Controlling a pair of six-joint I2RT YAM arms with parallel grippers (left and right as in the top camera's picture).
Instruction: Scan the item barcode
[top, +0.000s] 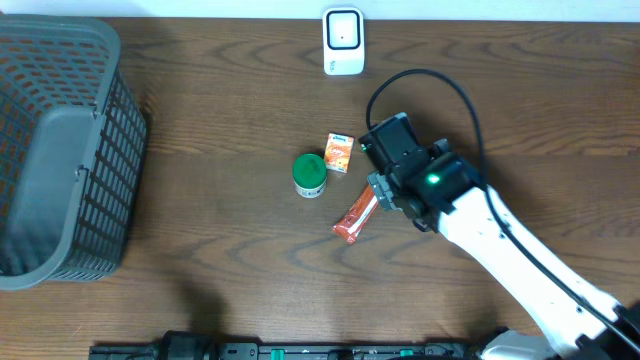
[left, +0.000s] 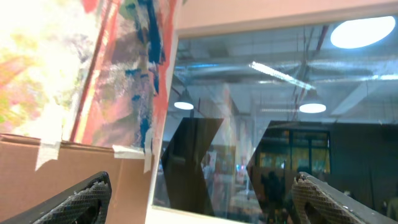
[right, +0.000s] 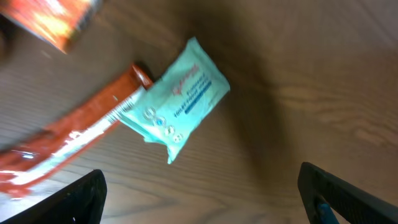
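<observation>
A white barcode scanner (top: 342, 42) stands at the table's far edge. Near the middle lie a green-lidded tub (top: 310, 174), a small orange box (top: 340, 152) and a long orange-red stick packet (top: 355, 217). My right gripper (top: 385, 190) hovers just right of the stick packet. In the right wrist view it is open (right: 202, 193) above bare wood. A teal sachet (right: 177, 99) lies ahead of it, against the stick packet (right: 74, 140). The orange box (right: 56, 18) shows at top left. My left gripper (left: 202, 196) is open, holds nothing and points up at the room. No barcode shows.
A large grey mesh basket (top: 60, 150) fills the left side of the table. A black cable (top: 440, 85) loops behind the right arm. A dark rail (top: 280, 350) runs along the near edge.
</observation>
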